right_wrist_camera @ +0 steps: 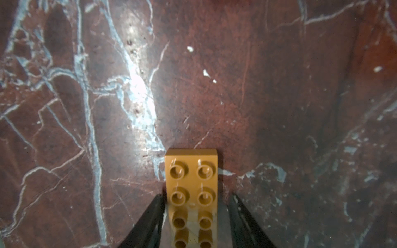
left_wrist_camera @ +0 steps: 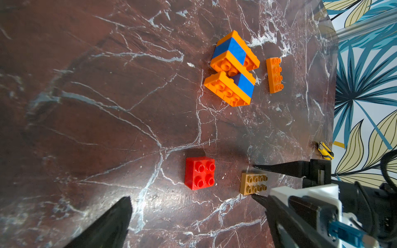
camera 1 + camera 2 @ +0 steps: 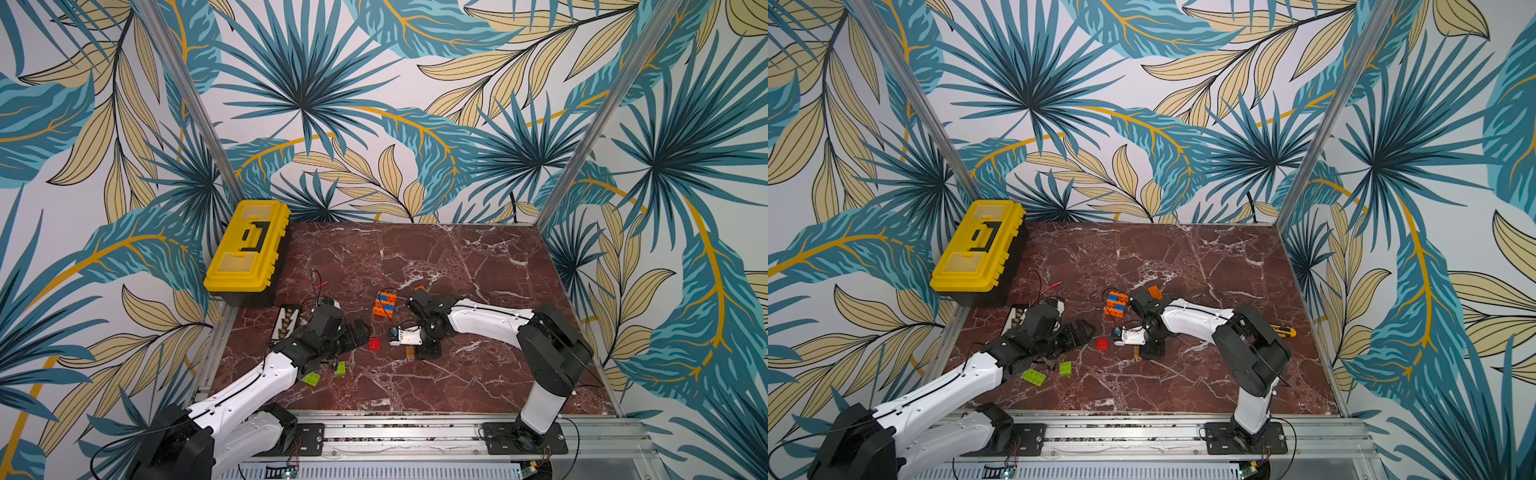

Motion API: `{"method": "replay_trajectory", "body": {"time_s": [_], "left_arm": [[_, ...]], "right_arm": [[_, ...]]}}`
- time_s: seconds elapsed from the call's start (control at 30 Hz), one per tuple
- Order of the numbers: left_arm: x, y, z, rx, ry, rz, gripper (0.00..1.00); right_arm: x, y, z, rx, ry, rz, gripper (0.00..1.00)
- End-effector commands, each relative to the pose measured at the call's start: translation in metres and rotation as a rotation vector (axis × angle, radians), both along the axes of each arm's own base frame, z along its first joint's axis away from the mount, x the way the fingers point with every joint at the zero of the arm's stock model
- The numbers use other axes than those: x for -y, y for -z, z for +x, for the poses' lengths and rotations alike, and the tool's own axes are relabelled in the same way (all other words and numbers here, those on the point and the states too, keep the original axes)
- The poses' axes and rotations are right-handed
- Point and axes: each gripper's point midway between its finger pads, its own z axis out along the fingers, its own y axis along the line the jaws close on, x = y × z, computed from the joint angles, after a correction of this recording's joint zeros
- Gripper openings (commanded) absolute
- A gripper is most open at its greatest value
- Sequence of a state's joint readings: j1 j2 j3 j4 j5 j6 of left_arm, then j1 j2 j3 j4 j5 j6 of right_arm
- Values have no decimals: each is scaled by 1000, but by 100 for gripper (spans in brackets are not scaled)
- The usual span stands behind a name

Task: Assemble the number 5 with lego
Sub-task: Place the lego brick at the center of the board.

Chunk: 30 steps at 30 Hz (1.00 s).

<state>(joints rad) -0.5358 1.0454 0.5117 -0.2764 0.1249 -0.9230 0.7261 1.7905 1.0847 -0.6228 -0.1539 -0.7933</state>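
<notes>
1. The right claw (image 1: 196, 196) is set narrowly apart, astride the tan brick (image 1: 191, 178), which lies flat on the tabletop (image 1: 279, 85). One finger appears to touch a long side, while the other stands just clear. Nothing is held.
2. The left claw (image 3: 360, 330) is spread wide and empty. The red brick (image 2: 199, 172) lies just ahead of it.
3. The orange-and-blue stack (image 2: 232, 68) and a loose orange brick (image 2: 275, 75) lie farther ahead of the left claw.
4. The bricks are judged light, rigid and smooth-walled, so slipping is to be expected under a skewed grip.
5. Hold is best taken across the two long side walls, at mid-length, below the studs.
</notes>
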Motion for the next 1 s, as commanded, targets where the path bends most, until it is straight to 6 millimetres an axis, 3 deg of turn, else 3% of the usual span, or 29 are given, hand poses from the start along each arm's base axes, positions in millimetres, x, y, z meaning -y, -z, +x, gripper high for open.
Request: {"method": "replay_trajectory", "body": {"time_s": [0.0, 0.1, 0.23, 0.43, 0.6, 0.73, 0.97], "left_arm": [[9, -25, 11, 64, 21, -32, 100], [8, -25, 11, 67, 18, -28, 100], [5, -26, 12, 74, 1, -19, 100], [-14, -25, 11, 78, -66, 53, 100], [-39, -27, 8, 112, -169, 100, 100], [-54, -30, 4, 154, -241, 101, 100], [-71, -35, -3, 185, -286, 128, 100]], "right_arm": [[-1, -10, -3, -6, 10, 25, 53], [-8, -29, 3, 41, 67, 95, 58], [-26, -68, 22, 111, 280, 269, 62], [-45, -115, 48, 4, 819, 551, 61], [-52, -104, 48, -189, 1179, 576, 58], [-54, -82, 43, -199, 1337, 453, 59], [-79, -62, 26, -149, 1351, 346, 59]]}}
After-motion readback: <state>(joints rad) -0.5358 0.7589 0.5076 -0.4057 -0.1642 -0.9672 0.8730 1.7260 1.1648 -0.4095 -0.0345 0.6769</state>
